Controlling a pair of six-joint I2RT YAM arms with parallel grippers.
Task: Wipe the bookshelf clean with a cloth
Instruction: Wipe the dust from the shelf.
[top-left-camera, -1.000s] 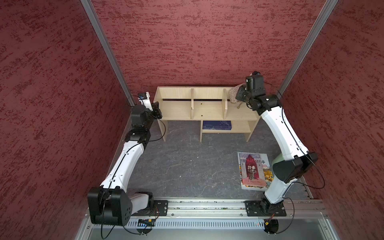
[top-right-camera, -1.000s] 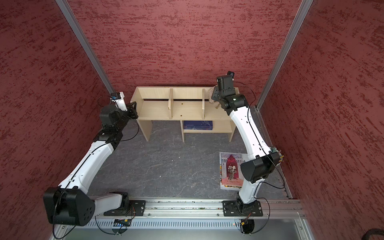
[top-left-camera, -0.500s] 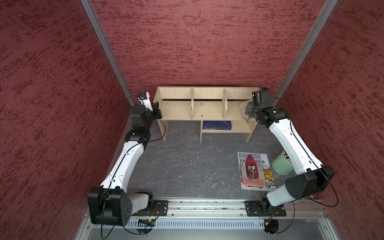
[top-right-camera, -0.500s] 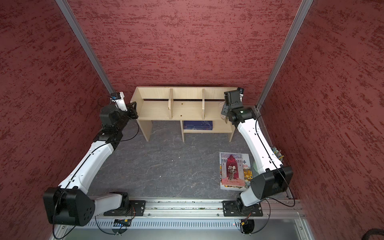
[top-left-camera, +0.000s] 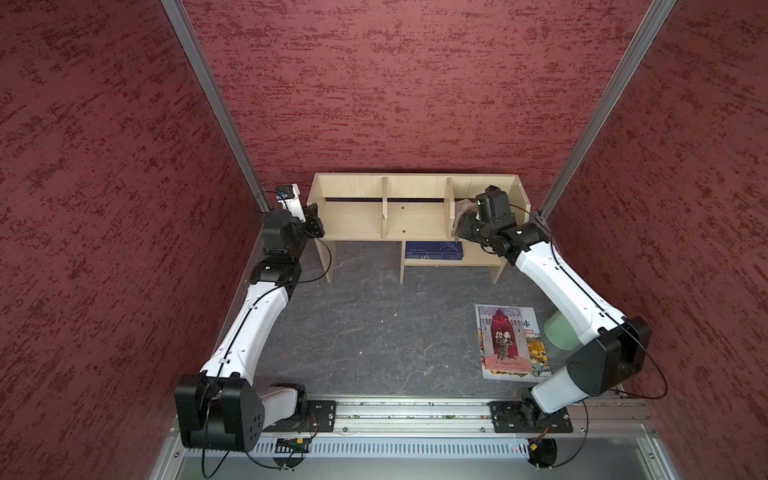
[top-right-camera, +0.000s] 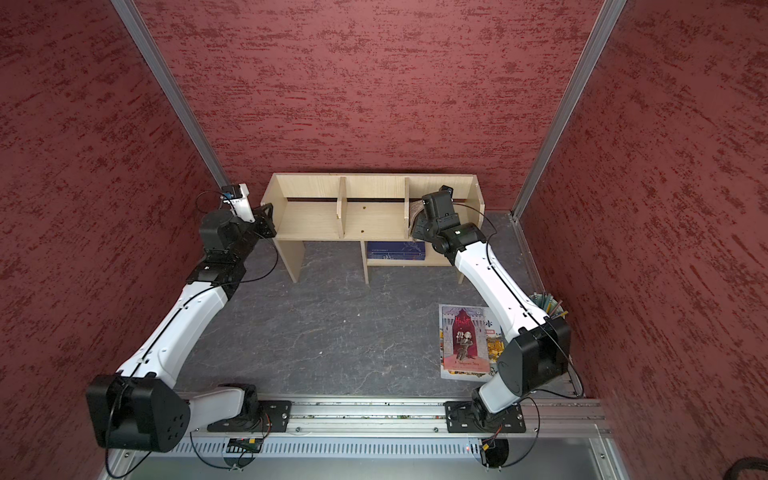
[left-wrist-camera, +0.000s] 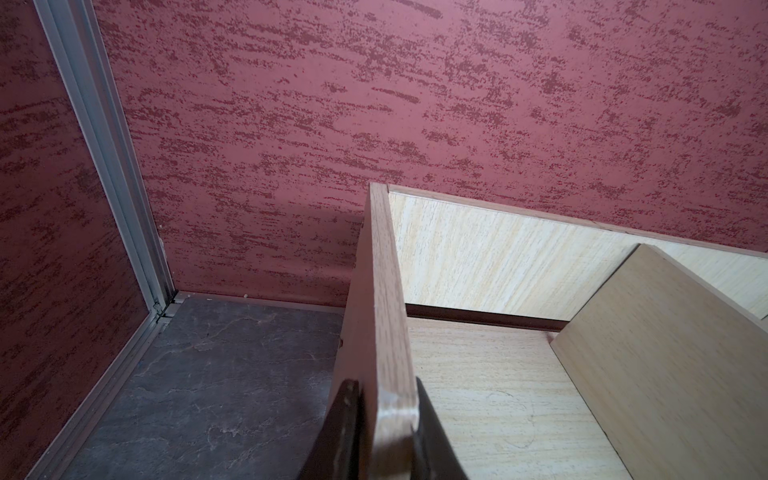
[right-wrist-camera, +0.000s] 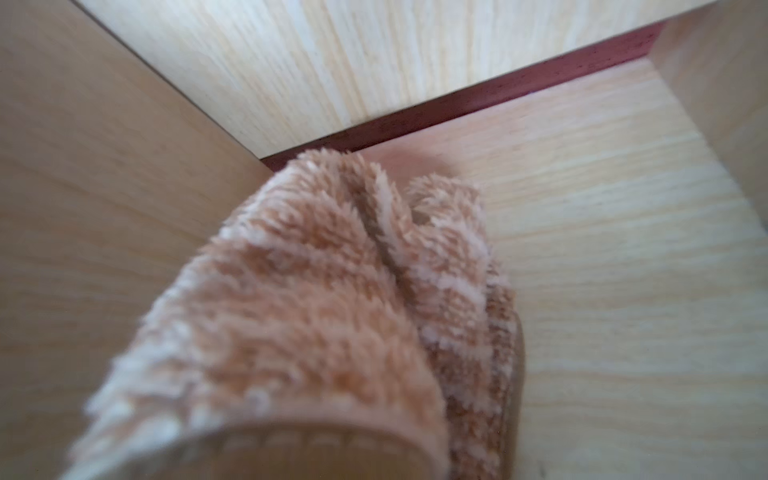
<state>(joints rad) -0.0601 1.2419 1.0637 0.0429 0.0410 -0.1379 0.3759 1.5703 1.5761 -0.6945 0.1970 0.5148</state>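
Red textured walls (top-left-camera: 415, 83) back the dark surface (top-left-camera: 365, 332). Left gripper (left-wrist-camera: 384, 401) clamps the low light-wood bookshelf (top-left-camera: 353, 216) by its side panel. Right gripper (top-left-camera: 466, 226), pinched shut, holds the fluffy tan striped cloth (right-wrist-camera: 311, 291) between its fingers.

The cloth (right-wrist-camera: 311, 311) in the right gripper (top-left-camera: 464, 226) is tan-beige with paler cream stripes. The bookshelf (top-left-camera: 415, 216) around it is pale, fine-grained wood; the panel edge inside the black left gripper (left-wrist-camera: 386, 436) is browner. Under the right gripper lies a dark blue book (top-left-camera: 434, 250). Well in front of it, a picture book (top-left-camera: 509, 343) shows a red cover. The walls (top-left-camera: 415, 83) are deep red, dark-streaked; the floor (top-left-camera: 374, 324), veined dark grey.
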